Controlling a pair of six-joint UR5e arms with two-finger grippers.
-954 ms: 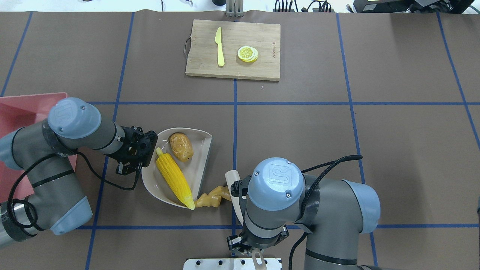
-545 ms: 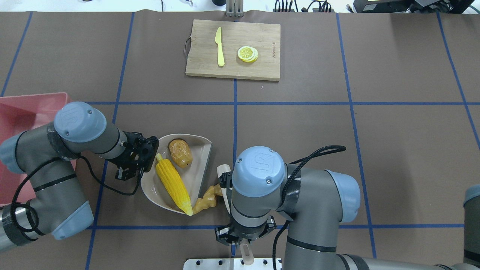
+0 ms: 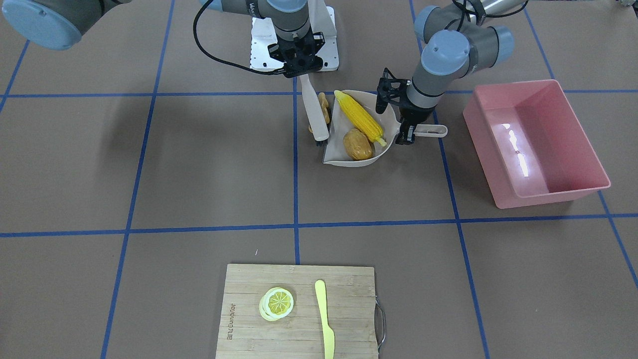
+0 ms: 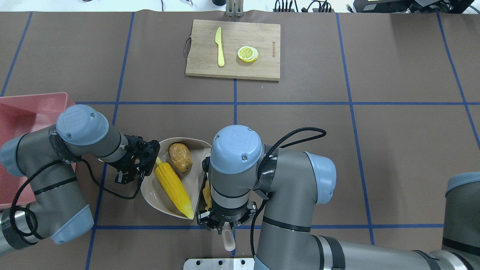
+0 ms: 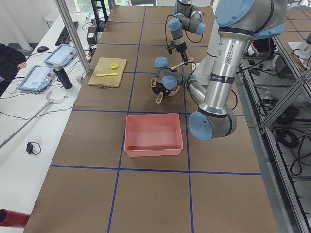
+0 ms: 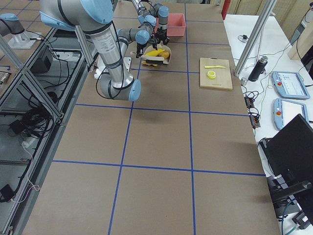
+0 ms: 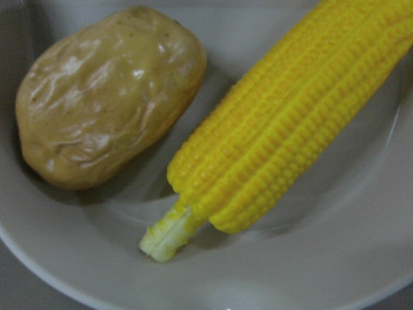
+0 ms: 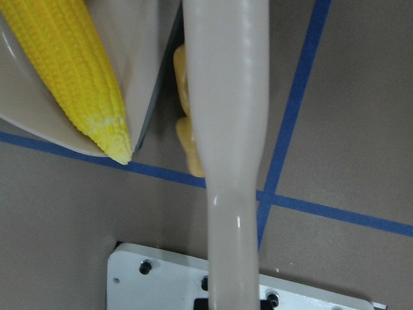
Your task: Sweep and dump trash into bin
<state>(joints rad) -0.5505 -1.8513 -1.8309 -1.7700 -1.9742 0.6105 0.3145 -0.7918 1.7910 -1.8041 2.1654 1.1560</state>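
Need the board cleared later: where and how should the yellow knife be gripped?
Take the knife near mid-length from straight above, fingers closing across its narrow width. It lies flat on the cutting board, thin and long, clear of the lemon slices.

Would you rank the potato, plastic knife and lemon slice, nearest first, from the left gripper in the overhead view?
1. Potato, in the dustpan beside the left gripper.
2. Plastic knife, left on the cutting board.
3. Lemon slice, right on it.

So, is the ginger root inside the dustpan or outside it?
Outside. The ginger root lies on the table, between the dustpan's open edge and the brush.
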